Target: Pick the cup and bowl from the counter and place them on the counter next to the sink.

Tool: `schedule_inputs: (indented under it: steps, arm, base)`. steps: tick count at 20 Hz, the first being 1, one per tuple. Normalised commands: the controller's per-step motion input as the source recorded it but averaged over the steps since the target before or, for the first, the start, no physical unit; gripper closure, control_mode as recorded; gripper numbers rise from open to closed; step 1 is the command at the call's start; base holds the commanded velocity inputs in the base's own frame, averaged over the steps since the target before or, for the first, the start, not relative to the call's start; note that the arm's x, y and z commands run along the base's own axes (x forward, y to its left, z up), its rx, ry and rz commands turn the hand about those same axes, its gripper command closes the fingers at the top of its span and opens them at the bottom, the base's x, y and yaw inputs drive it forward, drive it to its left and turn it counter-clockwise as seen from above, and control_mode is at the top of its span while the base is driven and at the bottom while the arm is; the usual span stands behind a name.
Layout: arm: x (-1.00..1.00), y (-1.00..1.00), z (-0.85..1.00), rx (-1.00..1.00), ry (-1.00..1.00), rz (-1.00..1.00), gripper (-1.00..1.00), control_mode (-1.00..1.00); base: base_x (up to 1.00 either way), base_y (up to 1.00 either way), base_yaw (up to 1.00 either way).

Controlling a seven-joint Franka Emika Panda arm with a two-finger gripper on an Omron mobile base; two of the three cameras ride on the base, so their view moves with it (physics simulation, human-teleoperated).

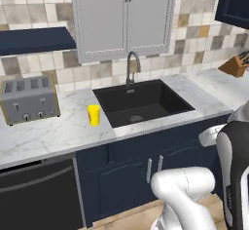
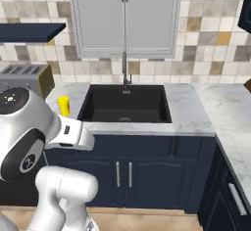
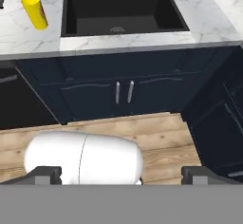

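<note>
Far beyond the wide-open, empty claw (image 3: 121, 173), the cup (image 3: 34, 12) stands beside the sink (image 3: 121, 9).

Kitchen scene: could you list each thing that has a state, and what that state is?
cup: upright on the counter, left of the sink, not held
sink: empty, no water running
wall cabinet: doors closed
base cabinet: doors closed
gripper: fingers open, holding nothing

1. You see the counter (image 1: 53, 136), white marble with grey veins, wrapping around the sink (image 1: 143, 102).
2. The cup (image 1: 94, 115) stands upright on it, just left of the sink.
3. A toaster (image 1: 30, 100) sits further left of the sink.
4. A knife block (image 1: 235, 66) stands far right of the sink.
</note>
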Motion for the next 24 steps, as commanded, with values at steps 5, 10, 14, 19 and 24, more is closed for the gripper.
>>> schedule_inputs:
  steps: [5, 10, 14, 19, 24]
  arm:
    - [0.0, 0.0, 0.0, 0.0, 0.0, 0.0, -1.0, 1.0]
    - [0.0, 0.0, 0.0, 0.0, 0.0, 0.0, -1.0, 1.0]
    - [0.0, 0.0, 0.0, 0.0, 0.0, 0.0, -1.0, 1.0]
    - [0.0, 0.0, 0.0, 0.0, 0.0, 0.0, -1.0, 1.0]
    - [0.0, 0.0, 0.0, 0.0, 0.0, 0.0, -1.0, 1.0]
  base:
    - [-0.02, 0.0, -0.34]
    - [0.08, 0.0, -0.43]
    - [0.02, -0.21, -0.43]
    - [0.0, -0.25, -0.52]
    - [0.12, 0.0, -0.42]
